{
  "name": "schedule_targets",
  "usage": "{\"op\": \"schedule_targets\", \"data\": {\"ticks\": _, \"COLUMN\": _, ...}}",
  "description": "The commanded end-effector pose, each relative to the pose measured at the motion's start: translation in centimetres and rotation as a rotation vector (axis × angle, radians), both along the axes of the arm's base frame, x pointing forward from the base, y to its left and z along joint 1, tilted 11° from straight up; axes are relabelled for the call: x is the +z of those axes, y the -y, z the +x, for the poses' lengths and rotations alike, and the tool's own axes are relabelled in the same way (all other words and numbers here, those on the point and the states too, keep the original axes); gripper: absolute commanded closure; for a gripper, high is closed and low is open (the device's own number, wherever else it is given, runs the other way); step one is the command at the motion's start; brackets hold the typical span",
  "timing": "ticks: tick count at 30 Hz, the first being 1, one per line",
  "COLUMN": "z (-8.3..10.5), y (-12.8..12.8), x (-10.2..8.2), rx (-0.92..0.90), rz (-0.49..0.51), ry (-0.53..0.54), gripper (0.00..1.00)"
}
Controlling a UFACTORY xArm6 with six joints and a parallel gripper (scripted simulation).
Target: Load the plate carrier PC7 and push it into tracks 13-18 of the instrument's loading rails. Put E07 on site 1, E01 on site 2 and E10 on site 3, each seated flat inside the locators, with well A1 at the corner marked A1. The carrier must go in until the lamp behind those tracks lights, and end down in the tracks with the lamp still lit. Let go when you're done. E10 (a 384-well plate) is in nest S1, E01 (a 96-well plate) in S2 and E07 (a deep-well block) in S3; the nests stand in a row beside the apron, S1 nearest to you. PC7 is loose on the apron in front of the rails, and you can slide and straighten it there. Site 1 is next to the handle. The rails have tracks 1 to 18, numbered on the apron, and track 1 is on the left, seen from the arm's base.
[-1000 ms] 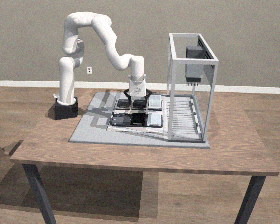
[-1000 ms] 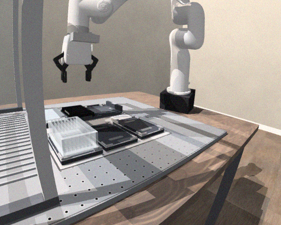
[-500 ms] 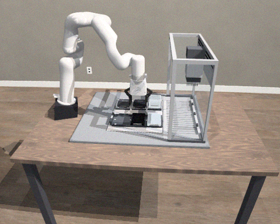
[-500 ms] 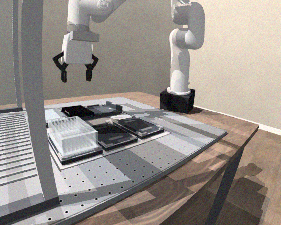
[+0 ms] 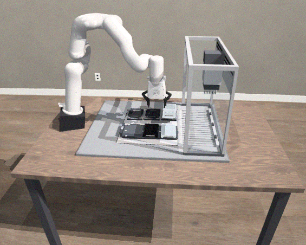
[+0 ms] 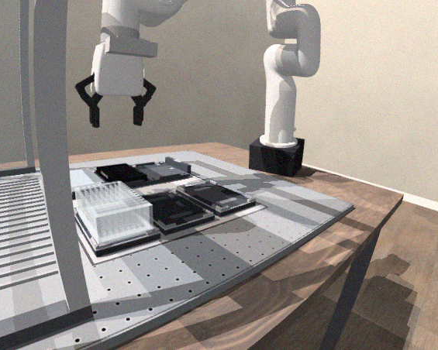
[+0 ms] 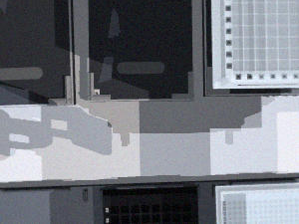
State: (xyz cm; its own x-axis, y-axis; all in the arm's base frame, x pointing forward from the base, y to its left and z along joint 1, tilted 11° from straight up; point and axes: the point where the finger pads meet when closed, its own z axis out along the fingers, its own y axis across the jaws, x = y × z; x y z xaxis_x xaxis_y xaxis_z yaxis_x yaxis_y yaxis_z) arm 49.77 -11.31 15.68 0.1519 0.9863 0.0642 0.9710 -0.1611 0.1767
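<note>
Three nests stand in a row at the far side of the grey deck (image 5: pixel 98 146) in the top view. The clear deep-well block E07 (image 5: pixel 169 112) fills the one beside the instrument frame (image 5: pixel 188 108), and the other two look dark. The carrier PC7 (image 5: pixel 130 131) lies loose in front of them, parallel to the row, with a black plate (image 5: pixel 151 130) mid-way and a pale plate (image 5: pixel 169 130) at the rail end. The site at its other end shows bare grey. The end effector (image 5: pixel 156 105) hangs above the nest row with its fingers spread wide, holding nothing. The rails (image 5: pixel 198 127) lie open inside the frame. A broad band of worktop (image 5: pixel 152 176) runs around the deck.

From the exterior view, the end effector (image 6: pixel 116 116) is well above everything, with free air all round. E07 (image 6: pixel 113 211) sits just beside a frame post (image 6: pixel 55 155), which stands close on that flank. The empty nest (image 6: pixel 179 211) borders its other side. PC7 (image 6: pixel 161 170) lies beyond, separated from the nests by a narrow strip of deck.

Through the wrist view, E07 (image 7: pixel 259 39) shows its well grid at the upper right. Small dark marks line its rim, too blurred to read. A dark nest (image 7: pixel 140 49) sits beside it. A bare strip separates the nests from PC7 (image 7: pixel 50 205) below.
</note>
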Motion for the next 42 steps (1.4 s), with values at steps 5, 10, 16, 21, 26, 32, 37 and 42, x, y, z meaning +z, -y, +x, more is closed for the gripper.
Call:
{"op": "schedule_targets", "data": {"ticks": 5, "z": 2.4, "y": -3.5, "x": 1.3, "rx": -0.001, "rz": -0.002, "ry": 0.003, "gripper": 0.0}}
{"op": "schedule_targets", "data": {"ticks": 10, "z": 3.1, "y": -4.8, "x": 1.7, "rx": -0.001, "rz": -0.002, "ry": 0.003, "gripper": 0.0}}
{"op": "schedule_targets", "data": {"ticks": 16, "z": 4.7, "y": -7.2, "x": 2.4, "rx": -0.001, "rz": -0.002, "ry": 0.003, "gripper": 0.0}}
{"op": "schedule_targets", "data": {"ticks": 21, "z": 6.0, "y": -9.3, "x": 3.1, "rx": -0.001, "rz": -0.001, "ry": 0.003, "gripper": 0.0}}
{"op": "schedule_targets", "data": {"ticks": 26, "z": 7.0, "y": -10.9, "x": 3.6, "rx": -0.001, "rz": -0.001, "ry": 0.003, "gripper": 0.0}}
{"op": "schedule_targets", "data": {"ticks": 32, "z": 8.3, "y": -13.0, "x": 4.2, "rx": -0.001, "rz": -0.001, "ry": 0.003, "gripper": 0.0}}
{"op": "schedule_targets", "data": {"ticks": 37, "z": 8.9, "y": -13.9, "x": 4.5, "rx": -0.001, "rz": -0.001, "ry": 0.003, "gripper": 0.0}}
{"op": "schedule_targets", "data": {"ticks": 42, "z": 8.9, "y": -13.9, "x": 4.6, "rx": -0.001, "rz": -0.001, "ry": 0.003, "gripper": 0.0}}
